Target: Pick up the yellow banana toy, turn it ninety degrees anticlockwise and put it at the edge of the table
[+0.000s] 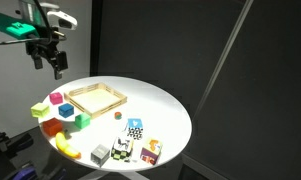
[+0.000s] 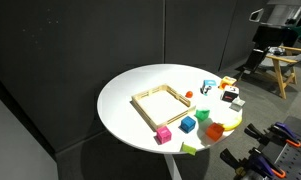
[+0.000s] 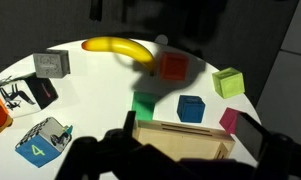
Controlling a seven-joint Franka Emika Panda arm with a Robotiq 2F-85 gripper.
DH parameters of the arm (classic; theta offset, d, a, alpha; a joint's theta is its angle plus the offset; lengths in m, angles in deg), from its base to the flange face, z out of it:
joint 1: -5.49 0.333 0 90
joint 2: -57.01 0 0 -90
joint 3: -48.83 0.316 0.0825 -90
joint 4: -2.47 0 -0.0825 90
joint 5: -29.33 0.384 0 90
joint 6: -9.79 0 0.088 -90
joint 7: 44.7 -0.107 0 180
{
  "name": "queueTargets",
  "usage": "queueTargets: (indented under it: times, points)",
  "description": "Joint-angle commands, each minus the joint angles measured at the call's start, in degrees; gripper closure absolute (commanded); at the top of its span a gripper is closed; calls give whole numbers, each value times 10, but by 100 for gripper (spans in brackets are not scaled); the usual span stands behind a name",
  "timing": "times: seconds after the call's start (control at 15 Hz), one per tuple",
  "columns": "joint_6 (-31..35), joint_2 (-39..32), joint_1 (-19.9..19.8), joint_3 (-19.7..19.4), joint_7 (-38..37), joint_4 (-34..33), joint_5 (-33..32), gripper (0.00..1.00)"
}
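Observation:
The yellow banana toy lies flat on the round white table near its far rim in the wrist view, between a grey block and a red-orange block. In an exterior view it shows as a yellow shape near the table's front-left rim. My gripper hangs high above the table's back-left rim, open and empty. In the wrist view its dark fingers frame the wooden tray, well away from the banana.
A shallow wooden tray sits mid-table. Around it stand blue, green, pink and yellow-green cubes. Patterned blocks stand near the front rim. Dark curtains surround the table.

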Motion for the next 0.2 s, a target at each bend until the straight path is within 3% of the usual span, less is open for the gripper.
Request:
queueTargets:
  times: [0.0,0.13]
  points:
    - [-1,0,5,-5,-4,-1,-4,0]
    - [-1,0,5,-5,-4,-1,-4,0]
